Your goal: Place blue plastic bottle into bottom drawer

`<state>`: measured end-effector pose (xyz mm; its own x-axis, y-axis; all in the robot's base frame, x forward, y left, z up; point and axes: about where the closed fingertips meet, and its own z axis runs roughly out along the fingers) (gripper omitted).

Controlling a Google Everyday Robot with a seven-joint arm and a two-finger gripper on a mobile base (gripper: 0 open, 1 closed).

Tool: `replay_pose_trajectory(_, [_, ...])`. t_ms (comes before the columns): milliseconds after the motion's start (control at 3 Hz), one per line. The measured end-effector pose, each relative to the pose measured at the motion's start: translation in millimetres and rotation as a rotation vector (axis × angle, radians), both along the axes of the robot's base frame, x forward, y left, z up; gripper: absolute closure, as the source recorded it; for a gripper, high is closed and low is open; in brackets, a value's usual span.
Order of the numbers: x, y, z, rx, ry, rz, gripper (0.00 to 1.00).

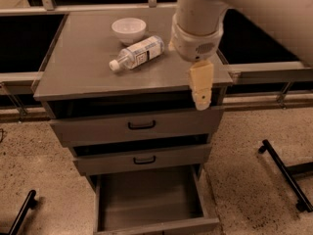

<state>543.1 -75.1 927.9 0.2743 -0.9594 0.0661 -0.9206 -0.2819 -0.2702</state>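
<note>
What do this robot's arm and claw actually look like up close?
The arm is a thick, smooth, off-white tube ending in a round cuff with a small patch of dots. Below it hangs the claw, a pale yellow, blocky piece, in front of the cabinet's right front edge. No cables or sleeves show.

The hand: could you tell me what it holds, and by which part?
Nothing: the hand hangs before the cabinet, apart from the blue plastic bottle on top.
</note>
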Motion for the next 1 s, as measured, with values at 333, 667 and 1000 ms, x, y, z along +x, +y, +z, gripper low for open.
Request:
replay_pose_trajectory(333, [6,5,1,0.002,-0.011,0.013,0.0])
replay_pose_trajectory(667, [18,8,-4,-0.004,-0.013,0.041,0.0])
replay_pose_trajectory(1000, [59,14,3,-0.056,-0.066,0.116,0.0])
